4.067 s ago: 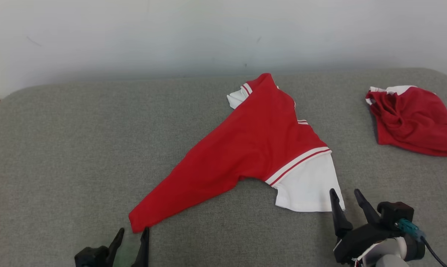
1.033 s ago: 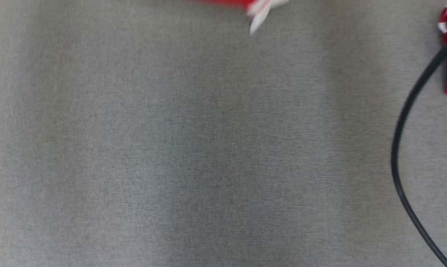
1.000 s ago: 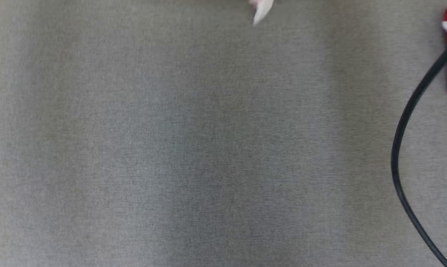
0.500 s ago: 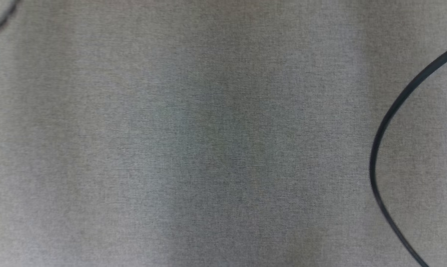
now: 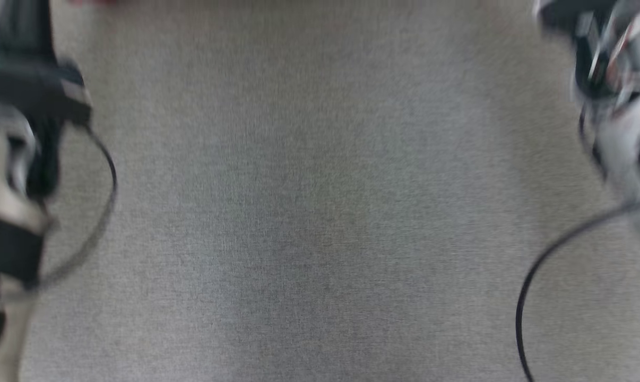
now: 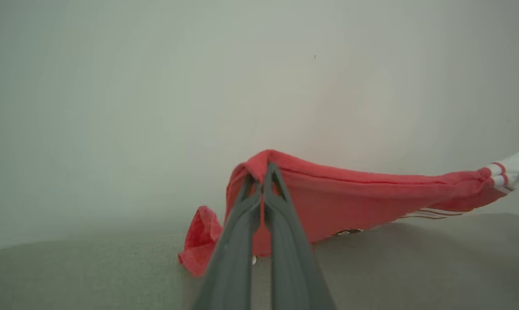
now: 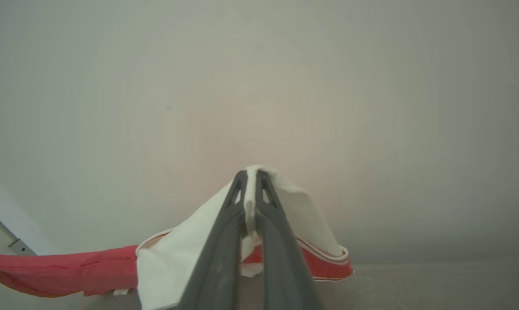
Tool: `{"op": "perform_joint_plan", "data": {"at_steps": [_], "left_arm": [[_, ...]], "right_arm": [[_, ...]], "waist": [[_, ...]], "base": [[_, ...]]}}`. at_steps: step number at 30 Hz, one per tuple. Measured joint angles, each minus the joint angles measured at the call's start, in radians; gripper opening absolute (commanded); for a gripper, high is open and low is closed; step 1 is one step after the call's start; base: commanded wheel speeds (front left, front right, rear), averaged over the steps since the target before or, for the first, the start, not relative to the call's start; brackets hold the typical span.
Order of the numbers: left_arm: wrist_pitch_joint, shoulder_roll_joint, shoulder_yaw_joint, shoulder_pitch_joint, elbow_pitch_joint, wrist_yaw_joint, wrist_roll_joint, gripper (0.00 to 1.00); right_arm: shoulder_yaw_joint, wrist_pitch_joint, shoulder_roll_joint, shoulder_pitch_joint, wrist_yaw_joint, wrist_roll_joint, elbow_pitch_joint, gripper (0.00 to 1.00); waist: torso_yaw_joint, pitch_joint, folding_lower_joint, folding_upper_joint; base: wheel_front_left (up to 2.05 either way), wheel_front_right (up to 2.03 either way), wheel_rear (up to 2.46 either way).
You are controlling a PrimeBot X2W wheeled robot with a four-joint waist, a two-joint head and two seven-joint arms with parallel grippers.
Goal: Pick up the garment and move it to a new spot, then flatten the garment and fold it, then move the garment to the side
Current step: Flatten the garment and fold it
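Garment (image 6: 350, 198) now lifted, stretched sideways; left hand (image 6: 263, 174) pinches red end, right hand (image 7: 251, 173) white end.

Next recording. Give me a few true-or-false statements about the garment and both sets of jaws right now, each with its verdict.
1. The left gripper has its jaws shut on a red part of the red and white fabric garment. True.
2. The right gripper has its jaws open and empty. False: they are shut on the garment's white part.
3. The garment lies spread flat on the grey fabric surface. False: its gripped ends are lifted above the surface.
4. A black cable curves across the right of the head view. True.
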Motion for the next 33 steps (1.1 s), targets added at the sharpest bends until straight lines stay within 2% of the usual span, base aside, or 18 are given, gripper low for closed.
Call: {"op": "perform_joint_plan", "data": {"at_steps": [5, 10, 18, 21, 26, 33], "left_arm": [[0.000, 0.004, 0.013, 0.224, -0.115, 0.038, 0.000, 0.00], [0.000, -0.016, 0.028, 0.429, -0.193, 0.063, -0.016, 0.00], [0.000, -0.063, 0.071, 0.674, -0.237, 0.077, -0.019, 0.00], [0.000, -0.089, 0.076, 0.751, -0.238, 0.068, -0.008, 0.00], [0.000, -0.123, 0.109, 0.867, -0.238, 0.058, 0.020, 0.00], [0.000, -0.159, 0.190, 1.000, -0.252, 0.067, 0.060, 0.00]], "right_arm": [[-0.009, -0.009, -0.040, 0.230, 0.000, 0.007, -0.113, 0.00], [-0.055, -0.010, -0.055, 0.447, 0.000, -0.007, -0.201, 0.00], [-0.156, 0.045, -0.041, 0.799, 0.000, 0.013, -0.314, 0.00], [-0.207, 0.064, -0.039, 0.916, 0.000, -0.008, -0.342, 0.00], [-0.259, 0.146, -0.025, 1.089, 0.000, -0.044, -0.437, 0.00], [-0.319, 0.298, -0.005, 1.280, 0.000, -0.070, -0.605, 0.00]], "waist": [[-0.016, -0.070, -0.0001, -0.0001], [-0.029, -0.138, -0.0002, -0.0001], [-0.033, -0.252, -0.0002, -0.0002], [-0.029, -0.292, -0.0001, -0.0001], [-0.022, -0.352, -0.0001, -0.0002], [-0.022, -0.420, 0.0000, -0.0002]], "base": [[0.00, 0.00, 0.00], [0.00, 0.00, 0.00], [0.00, 0.00, 0.00], [0.00, 0.00, 0.00], [0.00, 0.00, 0.00], [0.00, 0.00, 0.00]]}}
